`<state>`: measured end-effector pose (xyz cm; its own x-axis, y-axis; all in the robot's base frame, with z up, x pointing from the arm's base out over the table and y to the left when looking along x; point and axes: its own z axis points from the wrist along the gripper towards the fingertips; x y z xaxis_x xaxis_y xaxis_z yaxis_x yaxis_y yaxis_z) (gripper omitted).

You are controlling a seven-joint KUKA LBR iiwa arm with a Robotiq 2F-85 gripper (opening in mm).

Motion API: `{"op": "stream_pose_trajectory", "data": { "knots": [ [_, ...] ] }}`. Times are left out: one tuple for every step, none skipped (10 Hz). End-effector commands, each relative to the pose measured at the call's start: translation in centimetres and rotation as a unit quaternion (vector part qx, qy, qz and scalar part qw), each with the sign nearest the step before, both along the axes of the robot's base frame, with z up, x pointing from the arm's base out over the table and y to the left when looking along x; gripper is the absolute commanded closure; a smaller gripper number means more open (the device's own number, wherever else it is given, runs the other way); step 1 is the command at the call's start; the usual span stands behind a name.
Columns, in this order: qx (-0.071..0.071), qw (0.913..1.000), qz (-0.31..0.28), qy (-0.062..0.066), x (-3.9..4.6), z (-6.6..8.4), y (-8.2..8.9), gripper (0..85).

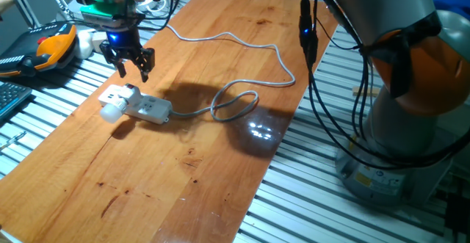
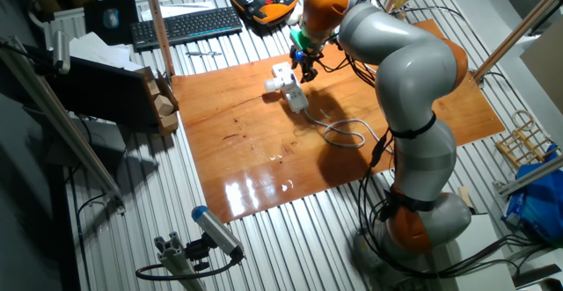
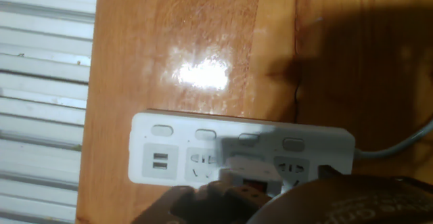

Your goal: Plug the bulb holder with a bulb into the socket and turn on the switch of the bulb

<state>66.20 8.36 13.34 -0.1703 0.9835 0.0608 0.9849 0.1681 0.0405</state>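
Observation:
The socket (image 1: 147,109) is a long white power strip lying on the wooden table (image 1: 183,177); it also shows in the other fixed view (image 2: 297,98) and fills the hand view (image 3: 176,143). The bulb holder (image 1: 130,92) sits near the strip's middle, its round white bulb (image 1: 110,112) jutting past the long front side. In the hand view the holder (image 3: 249,168) stands on the middle outlets with a small red mark. My gripper (image 1: 134,73) hangs just above the holder, open, with nothing between its dark fingers (image 3: 196,200).
The strip's grey cable (image 1: 235,103) loops to the right. A thin white cable (image 1: 228,41) snakes across the far half of the table. An orange teach pendant (image 1: 51,48) and a keyboard (image 2: 185,25) lie beyond the table's edge on metal slats.

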Motion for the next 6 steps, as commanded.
{"op": "stream_pose_trajectory", "data": {
  "knots": [
    [-0.005, 0.9999, -0.007, 0.007, 0.02, -0.05, -0.06, 85.0],
    [-0.010, 0.9996, -0.017, 0.020, 0.03, -0.08, -0.14, 85.0],
    [-0.013, 0.9992, -0.027, 0.025, 0.02, -0.09, -0.18, 85.0],
    [-0.018, 0.9987, -0.035, 0.033, 0.05, -0.08, -0.32, 85.0],
    [-0.019, 0.9985, -0.043, 0.027, 0.05, -0.03, -0.55, 85.0],
    [-0.018, 0.9985, -0.050, 0.011, 0.03, -0.17, -0.78, 85.0]
  ]
}}
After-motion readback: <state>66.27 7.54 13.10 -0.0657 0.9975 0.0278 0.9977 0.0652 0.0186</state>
